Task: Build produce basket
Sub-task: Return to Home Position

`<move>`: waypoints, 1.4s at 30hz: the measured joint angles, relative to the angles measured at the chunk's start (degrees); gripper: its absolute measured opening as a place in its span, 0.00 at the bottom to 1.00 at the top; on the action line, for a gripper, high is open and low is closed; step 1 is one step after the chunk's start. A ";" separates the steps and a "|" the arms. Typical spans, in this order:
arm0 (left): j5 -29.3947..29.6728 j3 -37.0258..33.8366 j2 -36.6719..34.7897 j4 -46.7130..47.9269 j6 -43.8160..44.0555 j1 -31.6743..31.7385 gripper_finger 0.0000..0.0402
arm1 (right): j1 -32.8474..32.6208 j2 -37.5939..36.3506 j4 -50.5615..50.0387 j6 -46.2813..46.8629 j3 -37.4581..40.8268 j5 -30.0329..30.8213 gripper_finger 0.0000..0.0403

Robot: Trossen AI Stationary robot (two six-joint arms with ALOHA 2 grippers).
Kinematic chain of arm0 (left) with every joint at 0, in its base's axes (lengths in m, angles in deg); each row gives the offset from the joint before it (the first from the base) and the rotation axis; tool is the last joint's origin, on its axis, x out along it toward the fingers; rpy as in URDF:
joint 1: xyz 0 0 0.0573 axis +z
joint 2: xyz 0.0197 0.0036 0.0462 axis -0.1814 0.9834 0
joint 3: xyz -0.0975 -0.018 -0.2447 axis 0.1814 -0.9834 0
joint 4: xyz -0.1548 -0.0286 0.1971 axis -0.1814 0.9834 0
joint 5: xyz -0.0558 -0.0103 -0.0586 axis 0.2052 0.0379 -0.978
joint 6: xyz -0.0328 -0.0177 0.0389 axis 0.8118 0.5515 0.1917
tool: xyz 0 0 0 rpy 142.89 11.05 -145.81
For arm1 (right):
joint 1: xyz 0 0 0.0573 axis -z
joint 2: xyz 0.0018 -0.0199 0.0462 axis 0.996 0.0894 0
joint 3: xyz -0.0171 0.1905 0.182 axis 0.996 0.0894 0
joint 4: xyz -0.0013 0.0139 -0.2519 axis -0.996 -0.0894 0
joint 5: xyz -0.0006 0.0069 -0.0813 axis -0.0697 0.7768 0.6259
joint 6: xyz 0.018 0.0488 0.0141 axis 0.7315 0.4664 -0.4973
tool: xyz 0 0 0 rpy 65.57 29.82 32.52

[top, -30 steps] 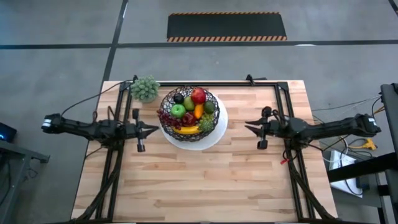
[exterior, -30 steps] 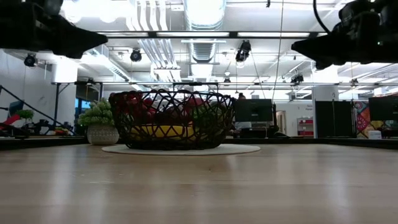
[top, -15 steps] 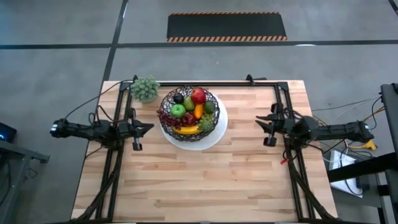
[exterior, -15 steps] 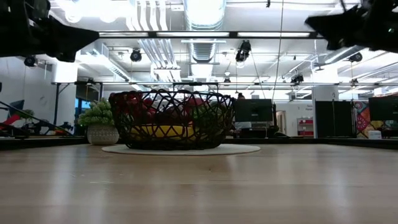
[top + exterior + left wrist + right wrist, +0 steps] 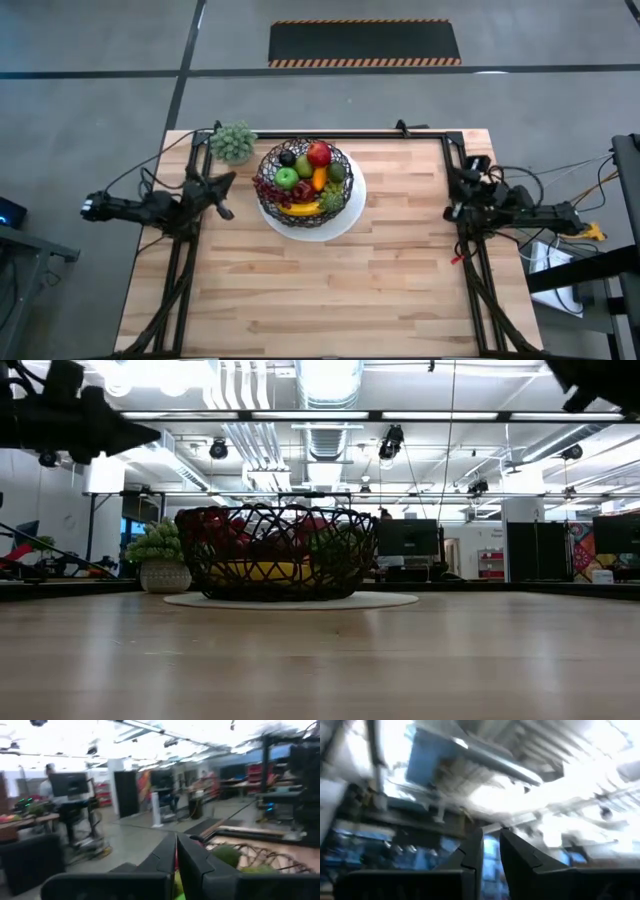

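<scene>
The basket (image 5: pixel 346 160), a black wire-mesh bowl, stands on a white plate (image 5: pixel 347 214) at the far middle of the table. It holds the produce: red apple (image 5: pixel 319 154), green apple (image 5: pixel 287 178), banana (image 5: pixel 301 209), carrot (image 5: pixel 319 179), grapes (image 5: pixel 267 189), avocado (image 5: pixel 337 172) and a dark plum (image 5: pixel 288 158). My left gripper (image 5: pixel 230 181) hovers shut to the basket's left, pointing slantwise at it. My right gripper (image 5: pixel 468 172) is drawn back over the table's right edge and tipped upward. Its fingers (image 5: pixel 475 845) are nearly together, with nothing between them.
A pale green leafy cluster (image 5: pixel 233 142) in a small pot stands left of the basket at the far edge. Black frame rails (image 5: pixel 192 250) run along the table's left, right and far sides. The wooden tabletop (image 5: pixel 330 290) lies bare near the front.
My right arm has pulled back toward its own side edge. My left gripper has swung round toward the far edge and now points slantwise at the basket. My right gripper has risen and tipped upward. The basket and produce have stayed put.
</scene>
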 joint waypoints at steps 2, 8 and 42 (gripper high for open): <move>1.17 -0.02 0.53 0.12 0.03 0.00 0.00 | -0.01 0.21 -1.27 -1.06 0.00 6.44 0.13; 1.01 -0.03 1.68 0.29 0.06 0.02 0.00 | 0.00 2.42 -1.17 -2.77 0.00 21.75 0.13; 0.94 -0.04 7.54 0.18 0.13 0.00 0.00 | 0.00 4.57 -1.32 -2.45 0.02 23.28 0.13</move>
